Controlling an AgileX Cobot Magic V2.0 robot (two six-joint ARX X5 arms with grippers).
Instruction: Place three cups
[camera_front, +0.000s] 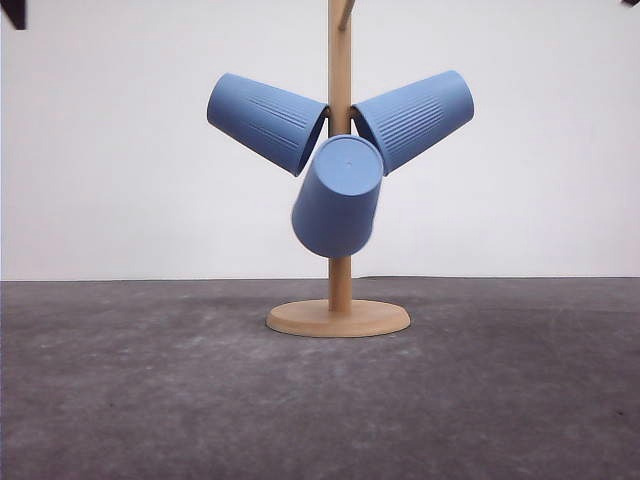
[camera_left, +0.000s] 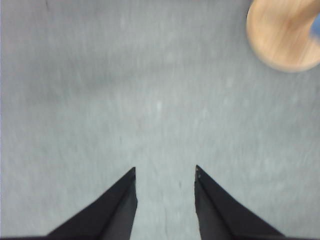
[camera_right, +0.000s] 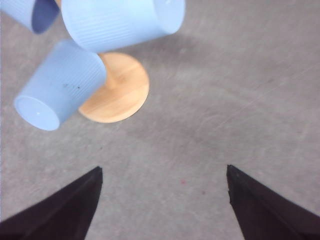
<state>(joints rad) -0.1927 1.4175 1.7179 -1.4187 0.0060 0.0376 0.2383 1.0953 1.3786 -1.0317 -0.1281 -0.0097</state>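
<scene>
Three ribbed light-blue tapered plastic cups (camera_front: 337, 200) hung mouth-inward on the pegs of an upright wooden stand with round base (camera_front: 338, 318), on the grey table (camera_front: 150, 400), left gripper (camera_left: 165, 172) parted slightly and empty, right gripper (camera_right: 165, 172) spread wide and empty, both above bare tabletop

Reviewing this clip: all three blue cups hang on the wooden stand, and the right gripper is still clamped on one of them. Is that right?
Not quite. All three cups do hang on the wooden stand: left cup, right cup, front cup. But the right gripper is open and holds nothing; the right wrist view shows its fingers spread over bare table, apart from the cups.
</scene>
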